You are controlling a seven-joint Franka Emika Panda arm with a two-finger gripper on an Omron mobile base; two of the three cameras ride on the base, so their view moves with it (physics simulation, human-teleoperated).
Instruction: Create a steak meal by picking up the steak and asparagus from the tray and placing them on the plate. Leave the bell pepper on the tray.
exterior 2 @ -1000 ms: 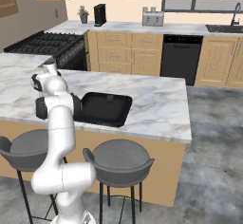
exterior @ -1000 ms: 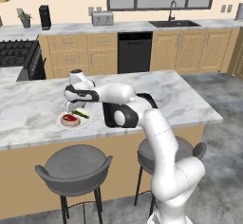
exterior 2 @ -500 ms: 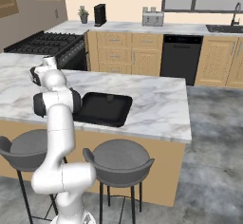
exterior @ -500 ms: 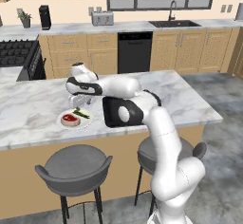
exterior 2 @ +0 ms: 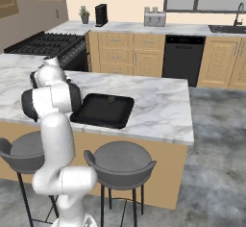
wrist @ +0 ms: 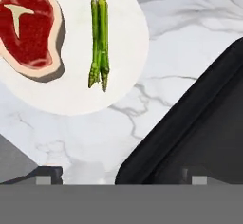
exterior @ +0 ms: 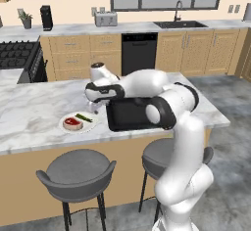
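The white plate (wrist: 76, 97) lies on the marble island, and on it rest the raw red steak (wrist: 28, 28) and the green asparagus (wrist: 98, 42), side by side and apart. In the left base view the plate (exterior: 65, 128) carries the steak (exterior: 72, 123) and asparagus (exterior: 84, 118) left of the black tray (exterior: 128, 120). My gripper (wrist: 121, 176) hangs open and empty over the bare marble between the plate and the tray's corner (wrist: 199, 133); from the left base it hovers (exterior: 93, 108) just right of the plate. The dark green bell pepper (exterior 2: 110, 97) sits on the tray (exterior 2: 96, 115).
Two grey stools (exterior: 76, 169) (exterior 2: 120, 158) stand under the island's front edge. My own arm arcs over the tray. A stove (exterior: 17, 54) is at the far left; a toaster (exterior: 106, 18) and sink (exterior: 179, 23) are on the back counter.
My hand has lifted off the plate and shifted right toward the tray, jaws spreading a little wider. Steak and asparagus have stayed on the plate.
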